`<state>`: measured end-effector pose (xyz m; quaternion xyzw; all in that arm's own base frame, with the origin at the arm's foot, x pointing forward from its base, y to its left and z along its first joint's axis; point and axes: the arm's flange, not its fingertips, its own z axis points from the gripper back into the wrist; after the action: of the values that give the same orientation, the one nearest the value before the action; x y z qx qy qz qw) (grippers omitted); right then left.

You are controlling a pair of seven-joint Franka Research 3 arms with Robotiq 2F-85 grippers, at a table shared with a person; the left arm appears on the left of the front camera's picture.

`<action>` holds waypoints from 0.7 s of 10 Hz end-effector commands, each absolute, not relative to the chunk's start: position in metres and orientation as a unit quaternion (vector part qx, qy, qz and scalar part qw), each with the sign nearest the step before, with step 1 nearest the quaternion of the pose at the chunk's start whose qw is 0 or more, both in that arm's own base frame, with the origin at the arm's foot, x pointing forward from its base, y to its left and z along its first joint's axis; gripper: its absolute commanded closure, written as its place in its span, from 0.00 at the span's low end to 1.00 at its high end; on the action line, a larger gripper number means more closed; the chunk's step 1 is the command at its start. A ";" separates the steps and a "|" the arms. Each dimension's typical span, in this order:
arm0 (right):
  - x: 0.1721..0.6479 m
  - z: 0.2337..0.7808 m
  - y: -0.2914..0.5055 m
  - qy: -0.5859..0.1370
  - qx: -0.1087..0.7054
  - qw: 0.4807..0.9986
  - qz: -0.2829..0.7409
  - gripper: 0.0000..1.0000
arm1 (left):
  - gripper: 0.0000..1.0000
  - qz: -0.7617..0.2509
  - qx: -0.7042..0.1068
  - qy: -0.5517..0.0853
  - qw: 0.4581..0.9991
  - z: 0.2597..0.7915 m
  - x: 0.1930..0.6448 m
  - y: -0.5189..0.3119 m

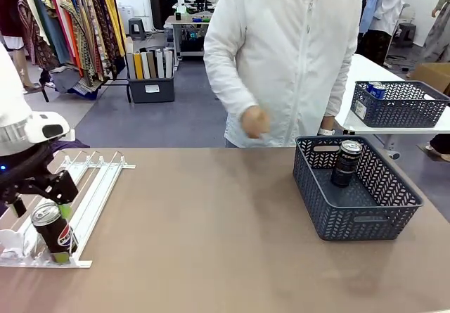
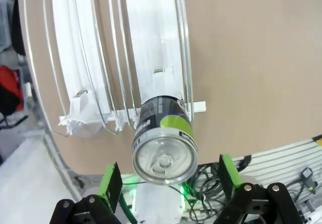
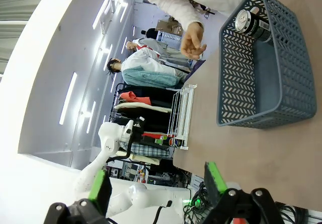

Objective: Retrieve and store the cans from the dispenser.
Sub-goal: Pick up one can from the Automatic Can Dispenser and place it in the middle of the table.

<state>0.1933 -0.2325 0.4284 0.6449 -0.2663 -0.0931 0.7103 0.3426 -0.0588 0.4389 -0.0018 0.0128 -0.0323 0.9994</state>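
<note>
White plastic and wire form the dispenser (image 1: 98, 186) at the table's near left corner. 1 dark can (image 1: 54, 234) stands against the stops at its near end, and the lanes above it look bare in the left wrist view. A 2nd can (image 1: 346, 162) already stands inside the dark grey basket (image 1: 394, 207) on the table's right side. I judge the job about half done: 1 stored, and 1 left to grip, lift, carry across and set down.

The left gripper (image 2: 168, 178) is spread apart around the dark can. Its green pads (image 2: 111, 181) sit on either side with a gap showing on both, so nothing is gripped yet. The right gripper (image 3: 157, 183) is likewise wide apart and holds nothing, hanging above the table and facing the basket.

The dispenser's rails and upright stops crowd the dark can closely, so a straight upward lift looks safest. The basket's wall must be cleared on arrival, and the 2nd can takes up its far end. The person's hand (image 1: 254, 123) hangs over the far edge, left of the basket. Another basket (image 1: 397, 105) holding cans sits on a white table behind.
</note>
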 end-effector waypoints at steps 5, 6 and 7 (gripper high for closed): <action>0.196 0.432 -0.231 -0.281 0.647 0.704 -0.087 0.00 | 0.00 0.012 -0.010 0.022 1.000 0.409 0.362 -0.055; 0.196 0.432 -0.231 -0.281 0.647 0.704 -0.087 0.00 | 0.00 0.010 -0.009 0.023 1.000 0.409 0.364 -0.055; 0.196 0.432 -0.231 -0.281 0.647 0.704 -0.087 0.00 | 0.00 0.012 -0.011 0.027 0.999 0.410 0.362 -0.054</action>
<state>0.1933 -0.2325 0.4284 0.6449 -0.2663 -0.0931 0.7103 0.3618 -0.0546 0.4079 -0.0047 0.0277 0.0040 0.9996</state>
